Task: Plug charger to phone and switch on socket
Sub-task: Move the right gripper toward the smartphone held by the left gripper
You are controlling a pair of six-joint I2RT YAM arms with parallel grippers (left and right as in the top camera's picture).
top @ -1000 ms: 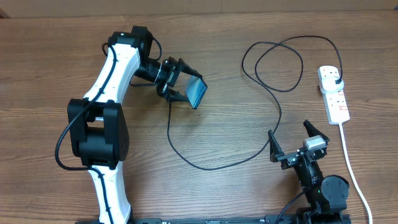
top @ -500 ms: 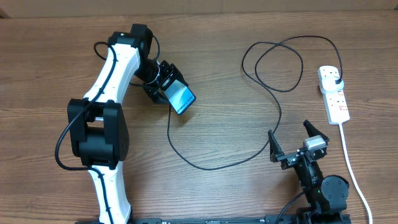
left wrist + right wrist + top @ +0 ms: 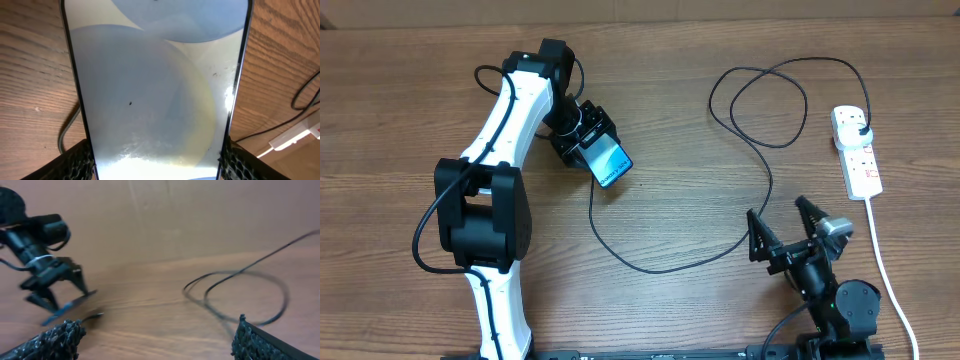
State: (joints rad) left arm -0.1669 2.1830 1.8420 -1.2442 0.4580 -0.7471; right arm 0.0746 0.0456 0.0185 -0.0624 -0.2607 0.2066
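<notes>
while the left gripper [image 3: 592, 148] clamps the phone [image 3: 610, 163] left of centre, the charger [image 3: 650, 270] tip lies just beside it, robot-side, well apart from the open, empty right gripper [image 3: 782, 228].

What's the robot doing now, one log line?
left gripper: holds phone | right gripper: open | charger: on table

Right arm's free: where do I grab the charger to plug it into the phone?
Take the charger just behind its small tip, which seems to lie on the table beside the phone held by the left gripper. Bring the open right gripper down from above, jaws across the cable, since it is thin and lies flat.
</notes>
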